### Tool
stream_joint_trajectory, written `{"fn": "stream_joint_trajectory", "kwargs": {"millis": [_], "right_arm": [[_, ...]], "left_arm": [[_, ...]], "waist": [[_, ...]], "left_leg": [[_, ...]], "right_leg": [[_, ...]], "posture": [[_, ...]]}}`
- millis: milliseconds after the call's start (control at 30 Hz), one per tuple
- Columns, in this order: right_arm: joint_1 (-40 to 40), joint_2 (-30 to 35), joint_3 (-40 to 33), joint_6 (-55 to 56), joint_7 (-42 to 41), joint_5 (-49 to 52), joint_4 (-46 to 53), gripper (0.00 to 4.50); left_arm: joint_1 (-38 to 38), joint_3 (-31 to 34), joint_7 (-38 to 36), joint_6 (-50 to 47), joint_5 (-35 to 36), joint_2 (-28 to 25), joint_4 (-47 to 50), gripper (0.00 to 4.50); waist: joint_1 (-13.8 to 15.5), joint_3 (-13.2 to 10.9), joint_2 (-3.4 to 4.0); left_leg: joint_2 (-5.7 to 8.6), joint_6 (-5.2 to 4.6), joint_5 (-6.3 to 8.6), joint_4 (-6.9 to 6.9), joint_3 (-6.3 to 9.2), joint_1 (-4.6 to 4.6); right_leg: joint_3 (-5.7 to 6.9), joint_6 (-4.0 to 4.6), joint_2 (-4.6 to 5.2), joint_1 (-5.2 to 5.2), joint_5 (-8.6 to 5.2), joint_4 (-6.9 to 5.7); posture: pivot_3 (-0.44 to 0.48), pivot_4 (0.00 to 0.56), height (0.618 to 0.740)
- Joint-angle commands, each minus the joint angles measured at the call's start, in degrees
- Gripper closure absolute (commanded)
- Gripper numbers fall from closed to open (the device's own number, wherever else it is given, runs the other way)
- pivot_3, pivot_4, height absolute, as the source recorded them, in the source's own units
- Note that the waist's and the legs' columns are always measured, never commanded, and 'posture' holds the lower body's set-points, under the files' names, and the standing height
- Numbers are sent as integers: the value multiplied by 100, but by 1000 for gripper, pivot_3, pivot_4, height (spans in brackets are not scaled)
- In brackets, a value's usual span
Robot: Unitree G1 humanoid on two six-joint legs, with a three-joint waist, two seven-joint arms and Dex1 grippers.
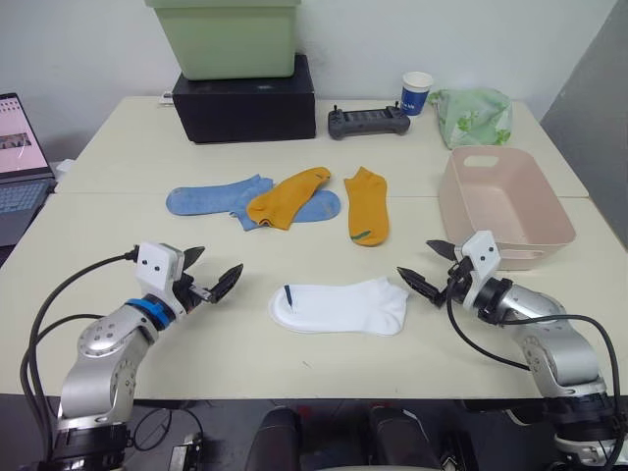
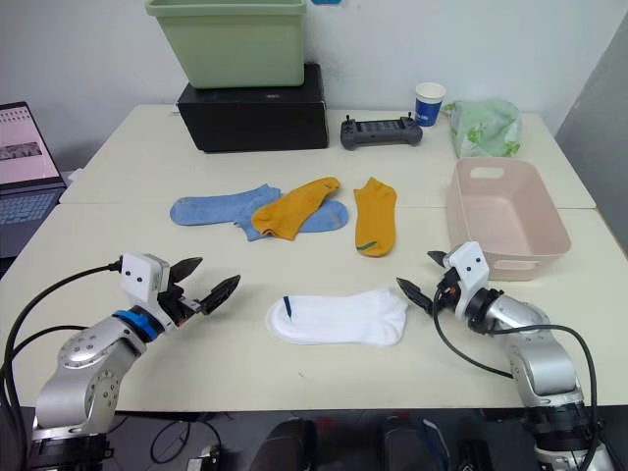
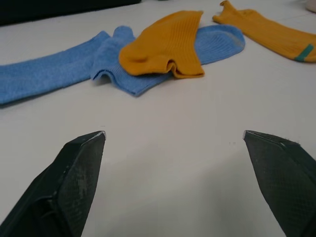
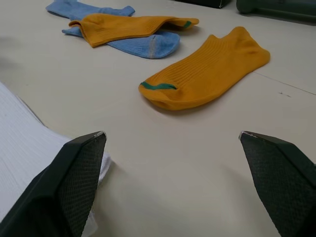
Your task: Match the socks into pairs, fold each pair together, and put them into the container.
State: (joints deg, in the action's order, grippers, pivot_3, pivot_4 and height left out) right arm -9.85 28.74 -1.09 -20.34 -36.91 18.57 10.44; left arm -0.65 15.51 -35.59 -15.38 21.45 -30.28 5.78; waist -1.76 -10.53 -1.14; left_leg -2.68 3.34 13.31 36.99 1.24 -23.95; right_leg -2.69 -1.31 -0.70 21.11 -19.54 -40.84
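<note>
Lying flat near the front of the cream surface (image 1: 118, 196), the white socks (image 1: 341, 305) show as one soft ribbed shape with a small dark mark at the toe, midway between the two tools. The left tool (image 1: 208, 278) hovers just beside them with its black, textured, pointed fingers spread apart and nothing between them; the right tool (image 1: 428, 267) does the same on the other side, fingers also apart and empty, one finger close to the white cuff. Farther back, two light blue socks (image 1: 216, 196) of fuzzy knit lie overlapping, with one mustard-orange sock (image 1: 287, 197) draped across them. The second mustard-orange sock (image 1: 368, 204) lies apart, its green stripe near the toe. The pale pink container (image 1: 500, 201), smooth plastic with rounded corners and a slot handle, sits on the right. Along the back stand a black box (image 1: 245, 106) under a pale green bin (image 1: 229, 37), a controller (image 1: 368, 122), a paper cup (image 1: 416, 93) and a laptop (image 1: 22, 172) at left.
</note>
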Motion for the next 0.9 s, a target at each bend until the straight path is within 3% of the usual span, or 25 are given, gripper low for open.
{"fn": "stream_joint_trajectory", "kwargs": {"millis": [33, 167, 300, 633, 733, 900], "right_arm": [[21, -42, -150, 73, 56, 49, 151, 0], [69, -32, -145, -330, -84, 390, 318, 0], [241, 291, -93, -1481, -468, 1045, 614, 0], [575, 457, 139, -2935, -458, 1732, 1295, 0], [543, 401, 132, -3071, -428, 1853, 1336, 611], [470, 326, -3, -3062, -227, 1750, 1147, 2409]], "left_arm": [[92, 123, 100, 214, -76, 13, 109, 33], [163, 41, -175, -176, 307, -49, 448, 33], [314, -173, -670, -769, 693, -334, 980, 33], [291, -389, -865, -1028, 783, -468, 1497, 33], [282, -403, -896, -1024, 733, -478, 1495, 0], [329, -543, -1117, -886, 627, -613, 1588, 0]], "waist": [[1, 0, 0], [-1, 0, 0], [-2, 0, 0], [-3, 0, 0], [-8, 0, 0], [-4, 0, 0]], "left_leg": [[-1, 0, 0, 0, 1, 0], [0, 0, 0, 0, 1, -1], [-1, 0, 0, -1, 1, -1], [-1, 0, 0, -2, 2, 1], [0, 0, 0, -2, 2, 2], [1, 0, 0, -2, 1, 1]], "right_leg": [[0, 0, 0, 0, 0, 0], [1, 0, 0, 0, 0, 0], [1, 0, 0, 0, 0, 0], [1, -1, -7, -1, -1, 2], [0, -1, -10, 0, 0, 2], [0, -1, -13, 0, -1, 2]], "posture": [[0, 150, 740], [0, 150, 740], [0, 150, 740], [0, 150, 740], [0, 150, 740], [0, 150, 740]]}}
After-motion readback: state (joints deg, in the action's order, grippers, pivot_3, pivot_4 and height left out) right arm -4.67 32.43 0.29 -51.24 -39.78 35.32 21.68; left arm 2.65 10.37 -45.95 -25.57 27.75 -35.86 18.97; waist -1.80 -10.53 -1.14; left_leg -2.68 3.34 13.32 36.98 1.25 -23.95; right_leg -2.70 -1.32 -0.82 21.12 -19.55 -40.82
